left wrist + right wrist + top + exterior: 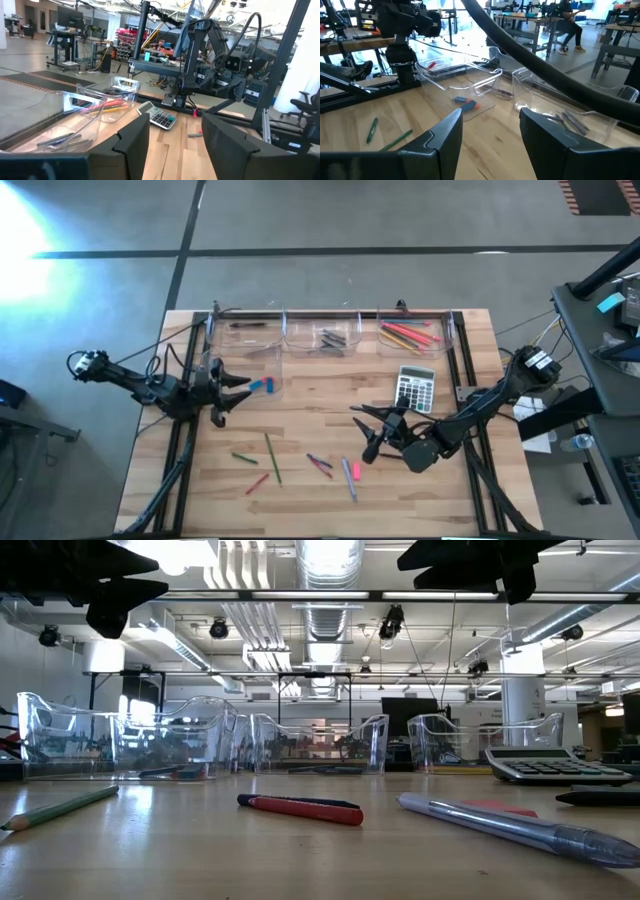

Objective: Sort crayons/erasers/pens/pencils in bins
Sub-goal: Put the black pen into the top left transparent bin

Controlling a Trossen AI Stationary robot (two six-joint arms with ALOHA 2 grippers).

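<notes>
High view: wooden plank counter [300,405], light grain, dark metal frame rails along both sides. Lower centre of the frame holds the loose scatter: thin green pencils [271,455], a red one [257,483], short dark-and-red sticks [320,464], a pink stick beside a clear grey pen [349,478], all lying flat. Low view shows the same group up close: green pencil at far left, a red and black stick in the middle, a translucent pen at right.

Mid-frame left, left tool [238,383] hangs over the counter, fingers spread, nothing between them; its dark jointed arm reaches in from the left edge. Just right of its tips a blue eraser [262,386] with a pink end lies inside a clear bin [272,380]. Mid-frame right, right tool [362,418] points left, fingers also spread and empty, arm bent back toward the right edge. Grey calculator [416,387] with dark buttons lies just above that arm.

Upper centre, three more clear plastic bins [285,332] stand in a row along the far edge, low walls, rounded corners: left one holds a dark stick, middle one grey pens, right one orange, red and yellow pencils.
</notes>
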